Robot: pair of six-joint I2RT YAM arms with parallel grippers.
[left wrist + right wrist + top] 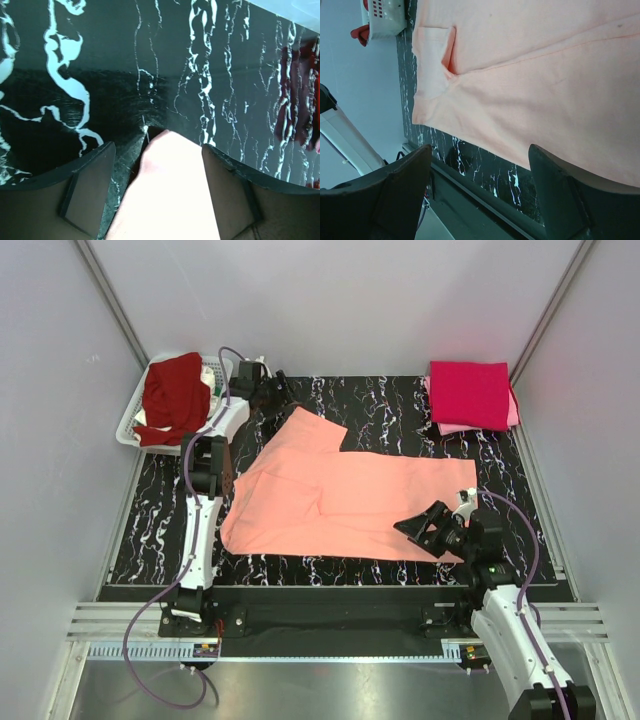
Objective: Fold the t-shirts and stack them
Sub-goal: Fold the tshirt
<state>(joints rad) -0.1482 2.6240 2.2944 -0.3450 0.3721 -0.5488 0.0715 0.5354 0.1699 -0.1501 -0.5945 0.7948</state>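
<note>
A salmon-peach t-shirt (pixel 340 495) lies spread flat across the black marbled mat (pixel 400 405). My left gripper (pixel 283 393) is at the shirt's far left corner. In the left wrist view that corner (pixel 170 190) lies between the wide-apart fingers (pixel 90 185), which do not pinch it, so the left gripper (pixel 157 150) is open. My right gripper (pixel 418 528) hovers at the shirt's near right edge. In the right wrist view the right gripper (pixel 477 155) is open with nothing held, and the shirt (pixel 530 75) lies just beyond it. A folded crimson t-shirt (pixel 470 392) rests on a light pink one (pixel 515 412) at the back right.
A white plastic basket (pixel 217 373) at the back left holds a dark maroon t-shirt (pixel 170 390); the basket (pixel 387 17) also shows in the right wrist view. The mat's near edge and a metal rail (pixel 330 625) run in front of the arm bases. Grey walls enclose the table.
</note>
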